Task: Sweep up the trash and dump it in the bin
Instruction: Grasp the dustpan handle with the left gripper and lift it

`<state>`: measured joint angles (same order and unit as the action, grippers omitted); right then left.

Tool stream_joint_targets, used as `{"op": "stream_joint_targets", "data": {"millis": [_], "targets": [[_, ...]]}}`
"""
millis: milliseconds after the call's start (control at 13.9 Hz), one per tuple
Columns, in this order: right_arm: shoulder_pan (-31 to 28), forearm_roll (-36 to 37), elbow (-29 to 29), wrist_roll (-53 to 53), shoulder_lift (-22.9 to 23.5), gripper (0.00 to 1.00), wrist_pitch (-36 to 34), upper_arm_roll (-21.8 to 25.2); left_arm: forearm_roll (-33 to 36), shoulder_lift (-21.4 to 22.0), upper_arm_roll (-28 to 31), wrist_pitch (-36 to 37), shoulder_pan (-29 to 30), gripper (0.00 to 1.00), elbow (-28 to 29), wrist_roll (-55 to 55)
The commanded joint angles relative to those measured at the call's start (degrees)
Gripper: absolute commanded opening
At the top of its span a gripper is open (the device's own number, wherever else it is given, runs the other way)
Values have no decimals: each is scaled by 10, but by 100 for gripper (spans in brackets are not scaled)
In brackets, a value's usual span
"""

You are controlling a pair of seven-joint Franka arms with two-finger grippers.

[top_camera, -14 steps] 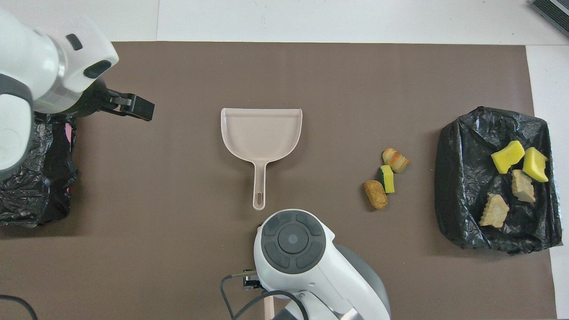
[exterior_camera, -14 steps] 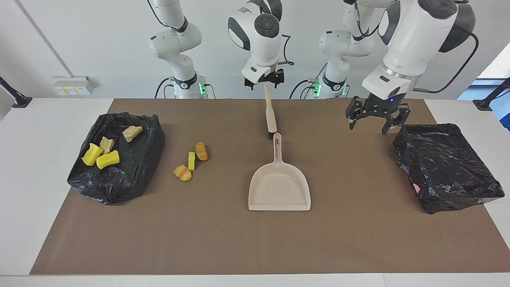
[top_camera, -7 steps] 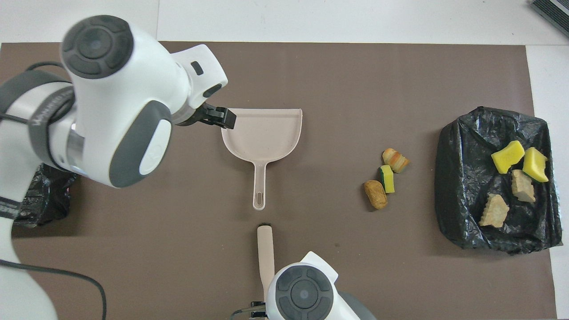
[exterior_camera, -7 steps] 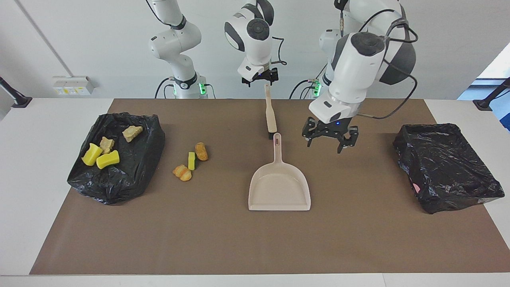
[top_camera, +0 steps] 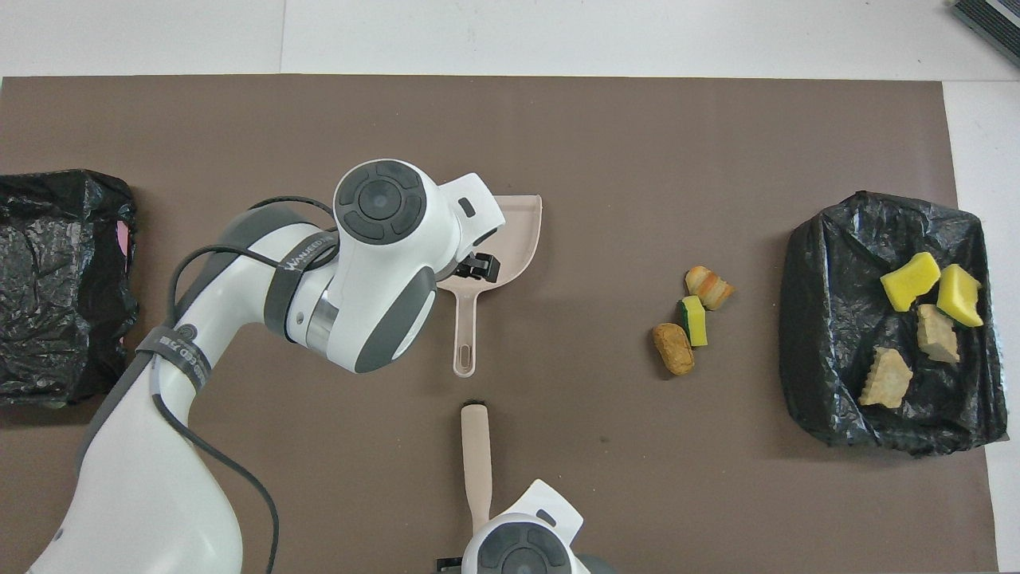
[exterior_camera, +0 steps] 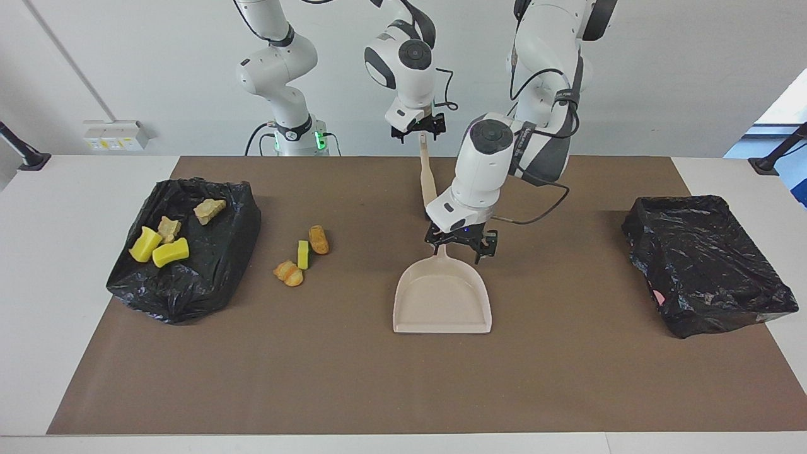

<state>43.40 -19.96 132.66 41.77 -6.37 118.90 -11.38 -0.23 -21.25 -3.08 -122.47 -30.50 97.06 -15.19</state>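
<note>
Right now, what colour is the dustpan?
Pale beige, all one colour. The dustpan shows best in the facing view.

Smooth, seemingly plastic dustpan [exterior_camera: 441,299]; crinkled glossy black bags [exterior_camera: 706,265]; matt brown mat [exterior_camera: 353,378]; porous sponge chunks [exterior_camera: 170,252]

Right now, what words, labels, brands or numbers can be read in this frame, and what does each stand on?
Left arm's upper band: white lettering, too blurred to read.
Left arm's lower band: white lettering, also unreadable.
Wall plate: yellow stickers, too small to read.
Dustpan, brush, black bags, trash: no text seen.
</note>
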Motion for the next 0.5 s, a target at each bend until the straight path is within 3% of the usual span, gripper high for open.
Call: {"op": "stream_joint_targets", "data": {"millis": [0, 432], "targets": [[29, -13, 20, 31, 20, 100, 60, 2, 4, 21, 9, -33, -12, 100, 46, -21], [22, -13, 36, 5, 29, 100, 91, 2, 4, 3, 9, -39, -33, 100, 59, -59]]}}
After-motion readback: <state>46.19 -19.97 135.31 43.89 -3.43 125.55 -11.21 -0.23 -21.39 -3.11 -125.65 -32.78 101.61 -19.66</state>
